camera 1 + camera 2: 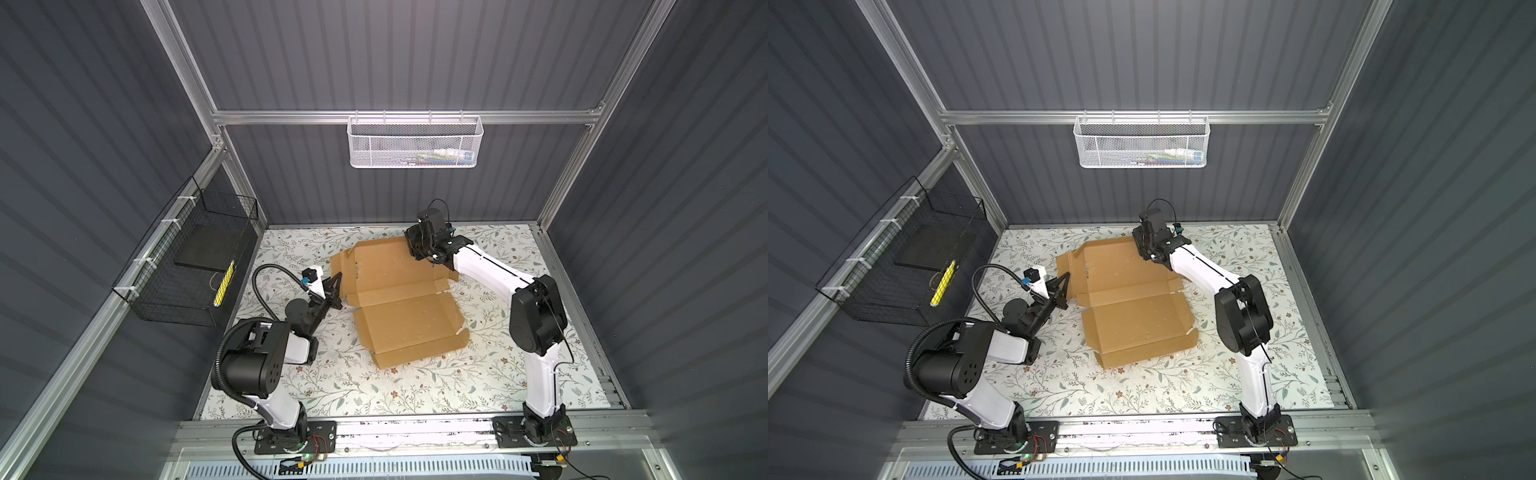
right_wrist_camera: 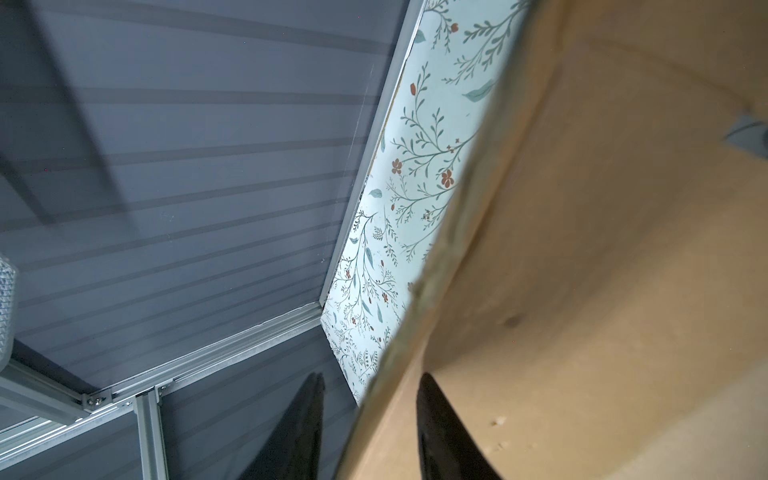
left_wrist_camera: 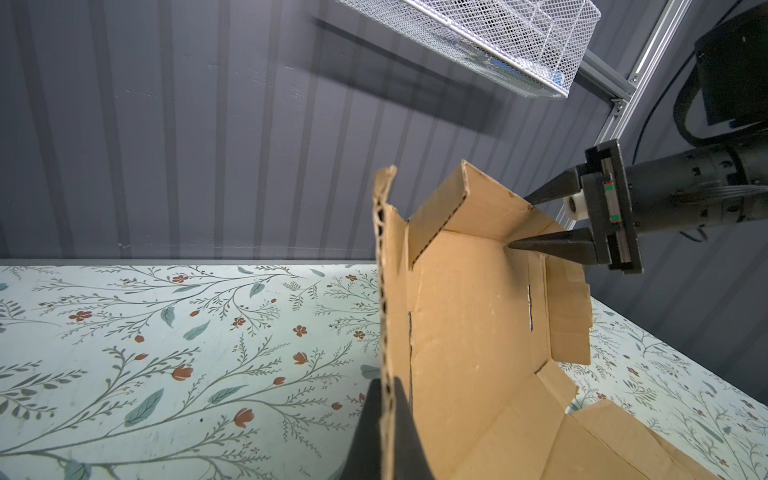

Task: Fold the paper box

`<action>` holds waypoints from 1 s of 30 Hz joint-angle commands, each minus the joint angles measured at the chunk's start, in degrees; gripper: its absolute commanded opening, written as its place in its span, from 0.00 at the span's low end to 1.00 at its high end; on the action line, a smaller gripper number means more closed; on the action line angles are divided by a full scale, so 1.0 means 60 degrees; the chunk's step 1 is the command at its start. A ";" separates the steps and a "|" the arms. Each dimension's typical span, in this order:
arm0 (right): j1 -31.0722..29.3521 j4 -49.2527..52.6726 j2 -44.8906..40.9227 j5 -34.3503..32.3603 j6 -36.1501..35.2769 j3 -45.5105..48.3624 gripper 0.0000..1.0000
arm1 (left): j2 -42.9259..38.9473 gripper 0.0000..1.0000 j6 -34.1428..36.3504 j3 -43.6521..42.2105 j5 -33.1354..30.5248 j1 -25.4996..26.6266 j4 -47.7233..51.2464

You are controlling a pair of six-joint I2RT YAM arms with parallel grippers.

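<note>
No legible text anywhere

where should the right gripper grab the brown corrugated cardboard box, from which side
The upturned far flap of the box, from the right, one jaw on each face: it stands thin and free, while the left gripper holds the left wall.

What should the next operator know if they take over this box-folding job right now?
Left claw: shut on the edge of the paper box's left side flap, holding it upright.
Right claw: open, jaws astride the far flap near its right corner, one finger inside and one outside; not pinched.
Box: in the middle of the floral table, with the near main panel lying flat and the far one raised.
Done: left side flap and far flap raised.
Left: probably grip the far flap, raise the remaining walls, tuck the flaps and close the box.
</note>
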State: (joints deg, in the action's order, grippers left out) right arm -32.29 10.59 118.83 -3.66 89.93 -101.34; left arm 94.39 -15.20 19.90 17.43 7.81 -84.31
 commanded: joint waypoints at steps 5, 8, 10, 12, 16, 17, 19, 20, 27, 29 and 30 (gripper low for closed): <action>0.0031 -0.0074 0.0424 0.0030 0.0093 -0.0088 0.37 | -0.0022 0.00 0.0084 -0.0030 0.0156 0.0060 -0.0541; 0.0035 -0.0164 0.0526 0.0089 0.0153 -0.0088 0.36 | 0.0030 0.00 0.0087 0.0003 0.0171 0.0075 -0.0538; 0.0034 -0.0205 0.0584 0.0109 0.0174 -0.0077 0.33 | 0.0044 0.00 0.0079 0.0008 0.0156 0.0075 -0.0539; 0.0034 -0.0296 0.0616 0.0119 0.0207 -0.0019 0.29 | 0.0067 0.00 0.0073 0.0008 0.0129 0.0075 -0.0545; 0.0048 -0.0463 0.0587 0.0142 0.0221 0.0134 0.25 | 0.0132 0.00 0.0023 0.0036 0.0112 0.0075 -0.0538; 0.0058 -0.0550 0.0557 0.0168 0.0213 0.0178 0.24 | 0.0147 0.00 0.0020 0.0024 0.0091 0.0075 -0.0538; 0.0054 -0.0607 0.0510 0.0189 0.0170 0.0249 0.23 | 0.0175 0.00 0.0004 0.0011 0.0000 0.0075 -0.0538; 0.0060 -0.0665 0.0471 0.0187 0.0138 0.0299 0.22 | 0.0189 0.00 0.0014 -0.0005 -0.0046 0.0075 -0.0538; 0.0078 -0.1542 0.0093 0.0158 0.0044 0.1054 0.12 | 0.0148 0.00 -0.0034 -0.0059 -0.0239 0.0075 -0.0383; 0.0087 -0.1901 0.0010 0.0228 0.0011 0.1259 0.09 | 0.0096 0.00 -0.0042 -0.0091 -0.0260 0.0075 -0.0280; 0.0080 -0.2020 -0.0014 0.0258 -0.0001 0.1339 0.08 | 0.0089 0.01 -0.0044 -0.0129 -0.0281 0.0075 -0.0279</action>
State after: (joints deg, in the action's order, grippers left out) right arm -31.99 0.19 120.01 -2.66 91.50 -95.29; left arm 95.15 -15.42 19.79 16.84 7.86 -83.99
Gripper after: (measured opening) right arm 0.089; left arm 0.047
